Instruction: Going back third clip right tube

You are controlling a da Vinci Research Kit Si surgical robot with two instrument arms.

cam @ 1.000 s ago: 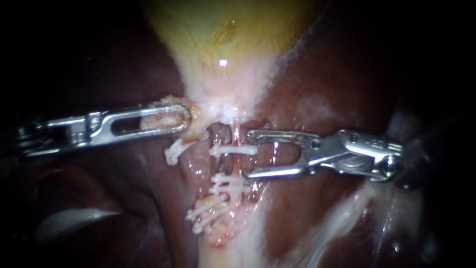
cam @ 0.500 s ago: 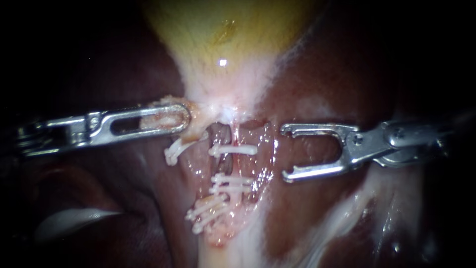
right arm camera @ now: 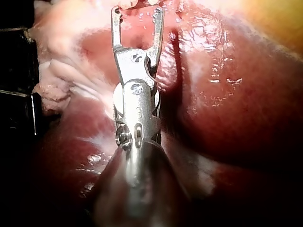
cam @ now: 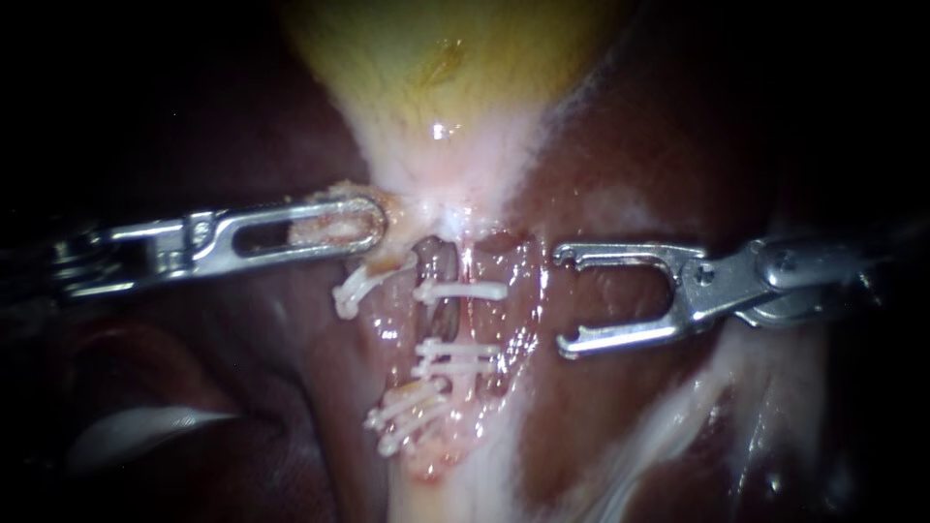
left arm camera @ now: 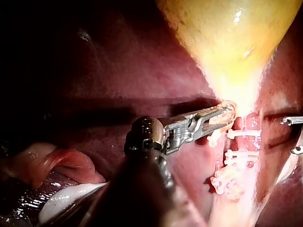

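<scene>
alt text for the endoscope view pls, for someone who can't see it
The right instrument, jaws open and empty, sits clear of a stack of white clips below the yellow gallbladder. Opposite, the left instrument has its jaws shut on tissue at the gallbladder's neck, with dark red liver all around.

My right instrument (cam: 562, 300) draws back off the clips (cam: 460, 290) — jaws now over bare liver (cam: 620, 300) — and my left instrument (cam: 376, 219) shifts its gripped tissue (cam: 325, 229) slightly toward them.

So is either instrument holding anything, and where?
The left instrument grips the pale tissue at the narrow end of the gallbladder; right instrument holds nothing, jaws open.
</scene>
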